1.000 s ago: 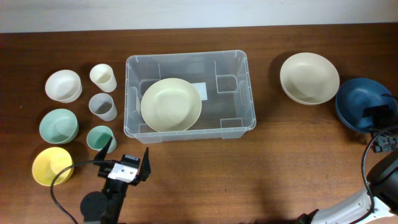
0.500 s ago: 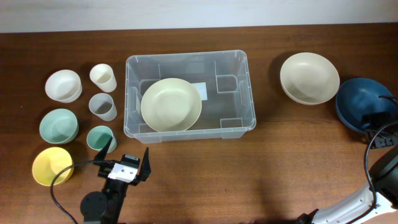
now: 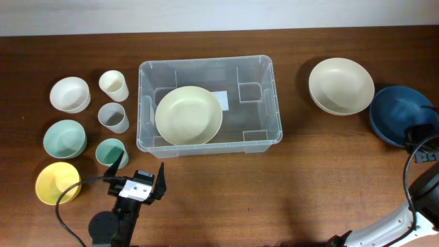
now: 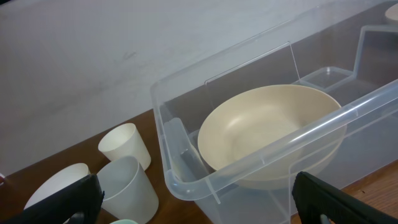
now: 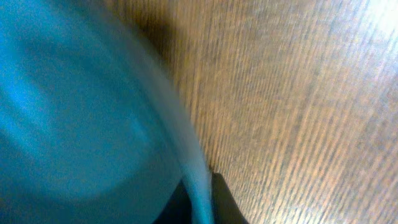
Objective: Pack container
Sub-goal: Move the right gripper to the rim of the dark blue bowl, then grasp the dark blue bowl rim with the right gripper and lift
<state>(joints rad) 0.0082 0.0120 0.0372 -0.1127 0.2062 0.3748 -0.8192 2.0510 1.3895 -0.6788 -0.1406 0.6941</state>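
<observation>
Fingers [image 5: 222,205] of right gripper [image 3: 420,134] now clenched on rim of blue bowl [image 3: 392,115] at far right of table [image 3: 309,185], vs. spread wide a sec ago. Left gripper [image 3: 140,166] unchanged: jaws fully apart, holding nothing, near front edge. Container [image 3: 206,64] sits mid-table w/ cream bowl [image 3: 188,115] inside, both unmoved.

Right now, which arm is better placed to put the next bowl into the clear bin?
Probably the right arm: its jaws are shut on the rim of the blue bowl, ready to lift toward the container. The left arm hangs open and empty near the cups.
</observation>
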